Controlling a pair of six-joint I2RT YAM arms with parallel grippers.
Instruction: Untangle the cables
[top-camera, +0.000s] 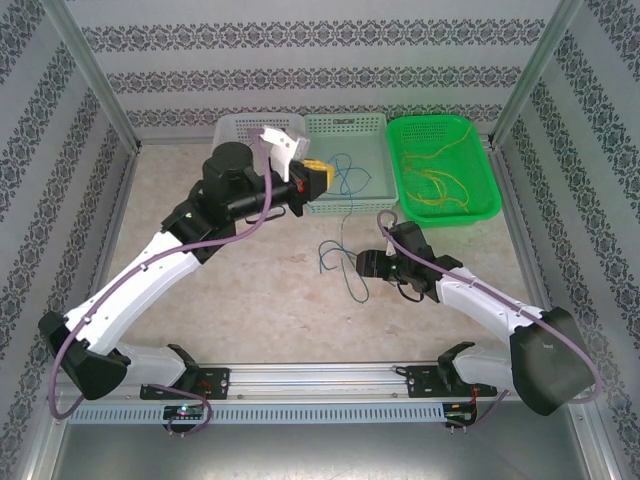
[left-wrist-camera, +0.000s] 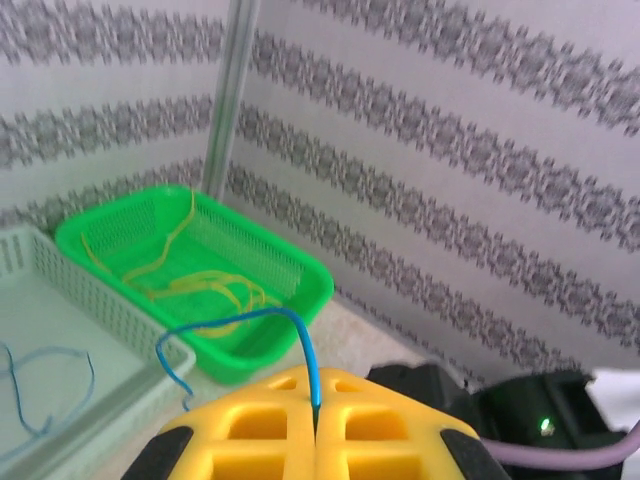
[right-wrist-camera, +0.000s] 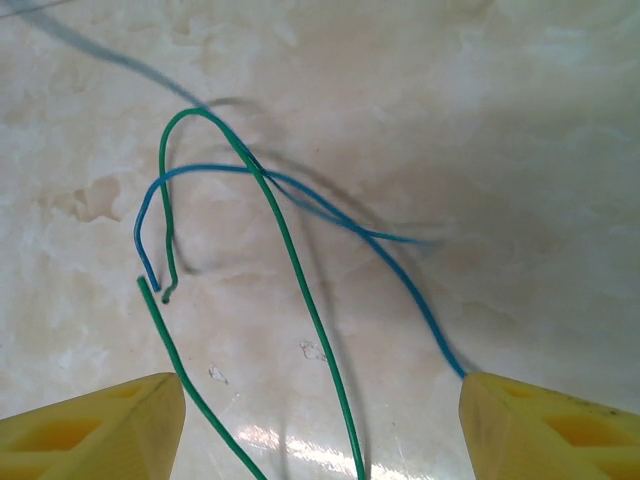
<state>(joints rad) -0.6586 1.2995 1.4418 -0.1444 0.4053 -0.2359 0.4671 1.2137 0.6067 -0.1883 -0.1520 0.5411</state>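
My left gripper (top-camera: 318, 180) is raised over the pale mint basket (top-camera: 372, 125). Its yellow jaws (left-wrist-camera: 318, 400) are shut on a thin blue cable (left-wrist-camera: 240, 318) that arcs up and off to the left. More blue cable (left-wrist-camera: 50, 390) lies inside that basket. On the table, my right gripper (right-wrist-camera: 323, 395) is open just above a loose blue cable (right-wrist-camera: 400, 270) crossed with a green cable (right-wrist-camera: 300, 290). The green cable runs between the fingers, and the blue one reaches the right finger's inner edge. The right gripper (top-camera: 360, 265) sits right of these cables (top-camera: 340, 262).
A bright green basket (top-camera: 485, 195) at the back right holds yellow cables (top-camera: 440, 175). A white basket (top-camera: 235, 128) stands at the back left, beside the mint one. Metal frame posts rise at both back corners, and patterned walls enclose the table.
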